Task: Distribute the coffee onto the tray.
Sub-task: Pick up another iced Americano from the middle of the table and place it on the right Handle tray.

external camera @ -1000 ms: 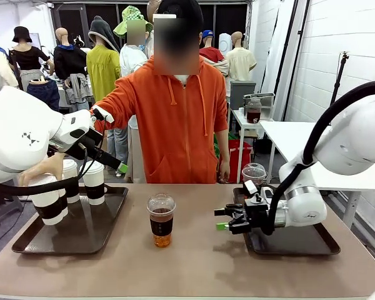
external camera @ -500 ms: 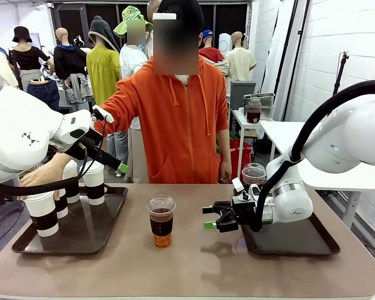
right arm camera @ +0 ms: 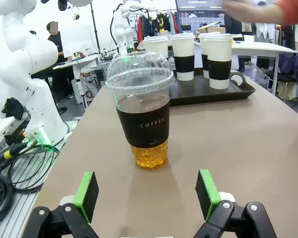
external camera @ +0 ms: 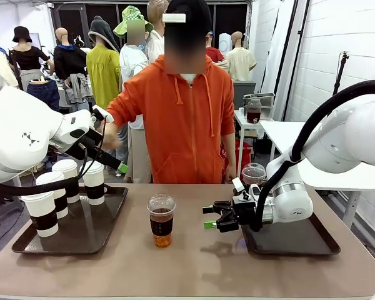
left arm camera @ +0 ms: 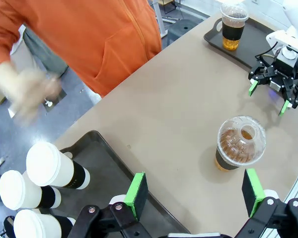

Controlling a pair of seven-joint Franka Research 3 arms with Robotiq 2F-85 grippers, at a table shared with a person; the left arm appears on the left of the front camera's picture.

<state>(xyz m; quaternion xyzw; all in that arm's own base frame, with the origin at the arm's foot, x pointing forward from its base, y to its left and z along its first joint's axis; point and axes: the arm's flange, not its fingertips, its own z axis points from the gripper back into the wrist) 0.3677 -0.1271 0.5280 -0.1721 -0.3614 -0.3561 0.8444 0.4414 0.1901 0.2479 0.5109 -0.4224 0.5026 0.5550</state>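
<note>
**Coffee cup waits at mid-bench between two robot arms**

Beige and bare at its middle, the bench (external camera: 194, 262) carries one clear dome-lidded cup (external camera: 161, 220) of brown drink with a dark "COFFEE" band, which serves as the landmark for everything around it. To the robot's left of that cup lies a dark tray (external camera: 81, 234) holding four white paper cups (external camera: 40, 212) with white lids and dark brown bands, grouped toward the tray's outer and far side. To the robot's right of the cup sits a second dark tray (external camera: 300, 240), and at its far edge stands another dome-lidded cup (external camera: 254, 174) of brown drink.

The right gripper (external camera: 210, 217) hovers low over the bench just to the right of the central cup, level with it and pointed at it, its green-padded fingers (right arm camera: 87, 193) spread wide with nothing between them; in the right wrist view the cup stands upright, centred between the pads but apart from them. The left gripper (left arm camera: 193, 191) hangs high above and to the left of the cup, over the left tray's near edge, fingers likewise released and empty.

Beyond the cup, a person in an orange hoodie (external camera: 178, 125) stands at the far side of the bench, one hand (external camera: 109, 135) raised clear of the paper cups.
</note>
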